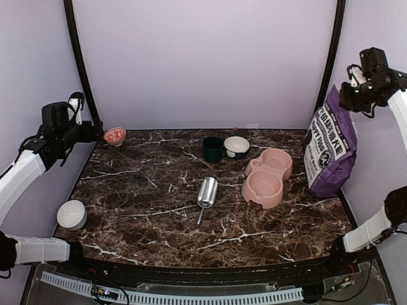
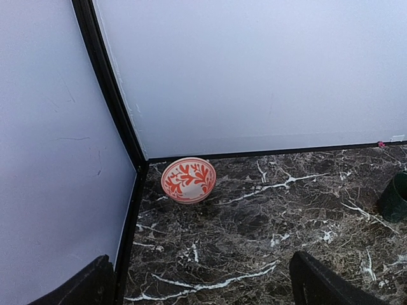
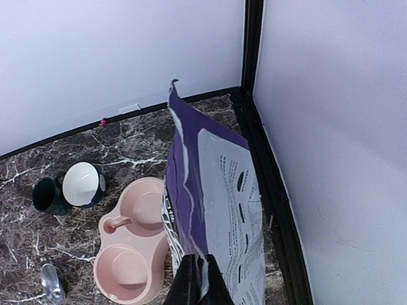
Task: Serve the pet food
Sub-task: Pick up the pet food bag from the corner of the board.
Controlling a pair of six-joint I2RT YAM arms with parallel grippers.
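Note:
A purple-and-grey printed bag (image 1: 329, 149) of pet food stands upright at the table's right edge, next to the pink double bowl (image 1: 268, 176). My right gripper (image 3: 202, 270) is shut on the bag's (image 3: 216, 190) top edge, and in the top view it (image 1: 346, 95) hangs high by the bag's upper corner. Both hollows of the pink bowl (image 3: 130, 244) hold nothing. My left gripper (image 2: 206, 286) is open and holds nothing, raised over the back left corner (image 1: 94, 131).
A metal scoop (image 1: 206, 192) lies mid-table. A dark green cup (image 1: 213, 149) and a white-lined bowl (image 1: 236, 147) stand at the back. A red patterned bowl (image 2: 188, 180) sits in the back left corner, a white bowl (image 1: 71, 214) near the left edge.

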